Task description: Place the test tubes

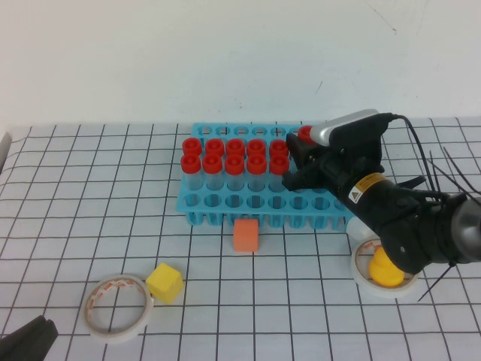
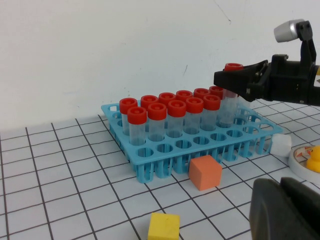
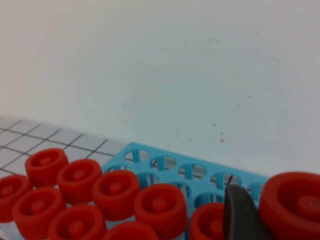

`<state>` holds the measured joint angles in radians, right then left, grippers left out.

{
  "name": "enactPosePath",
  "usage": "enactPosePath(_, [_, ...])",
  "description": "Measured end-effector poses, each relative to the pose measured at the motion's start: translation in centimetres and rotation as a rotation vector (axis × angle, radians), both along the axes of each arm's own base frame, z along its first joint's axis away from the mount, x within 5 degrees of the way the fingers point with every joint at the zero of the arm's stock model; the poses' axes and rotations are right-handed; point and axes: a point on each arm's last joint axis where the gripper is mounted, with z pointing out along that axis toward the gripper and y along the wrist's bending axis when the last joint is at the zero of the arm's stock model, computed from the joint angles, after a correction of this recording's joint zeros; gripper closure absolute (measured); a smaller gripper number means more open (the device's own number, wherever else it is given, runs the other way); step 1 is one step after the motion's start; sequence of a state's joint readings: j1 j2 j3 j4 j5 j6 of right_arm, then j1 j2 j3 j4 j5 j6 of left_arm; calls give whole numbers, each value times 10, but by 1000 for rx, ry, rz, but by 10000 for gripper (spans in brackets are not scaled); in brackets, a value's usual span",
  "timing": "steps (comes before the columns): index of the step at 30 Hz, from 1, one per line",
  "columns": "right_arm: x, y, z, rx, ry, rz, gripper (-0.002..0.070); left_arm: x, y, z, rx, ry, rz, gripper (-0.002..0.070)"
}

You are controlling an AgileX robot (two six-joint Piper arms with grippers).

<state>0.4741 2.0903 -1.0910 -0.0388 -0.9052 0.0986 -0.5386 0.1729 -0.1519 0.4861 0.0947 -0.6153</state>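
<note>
Left tool (image 1: 34, 335) cut off at near-left edge, closed; right tool (image 2: 225, 80) grips half-hidden test tube (image 2: 233, 66) at rack (image 1: 218, 201).

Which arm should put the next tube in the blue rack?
Right. The right gripper holds a red-capped test tube over the blue rack; the left gripper sits shut at the near-left table corner, far away.

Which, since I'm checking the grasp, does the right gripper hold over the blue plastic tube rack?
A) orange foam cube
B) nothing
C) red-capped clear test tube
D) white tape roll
C: the right gripper pinches a red-capped clear test tube over the blue plastic tube rack; the shut left gripper rests at the table's near-left corner.
</note>
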Motion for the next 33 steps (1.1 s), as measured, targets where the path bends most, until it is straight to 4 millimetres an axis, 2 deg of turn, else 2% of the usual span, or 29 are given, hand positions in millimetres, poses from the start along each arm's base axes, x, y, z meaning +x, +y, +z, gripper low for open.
enactPosePath(11, [1,1,-6,36,-32,-1,409,0,0,0,0,0,0,676])
enactPosePath(25, [-3,8,-7,8,-48,92,409,0,0,0,0,0,0,676])
enactPosePath(33, [1,2,-9,2,-37,13,409,0,0,0,0,0,0,676])
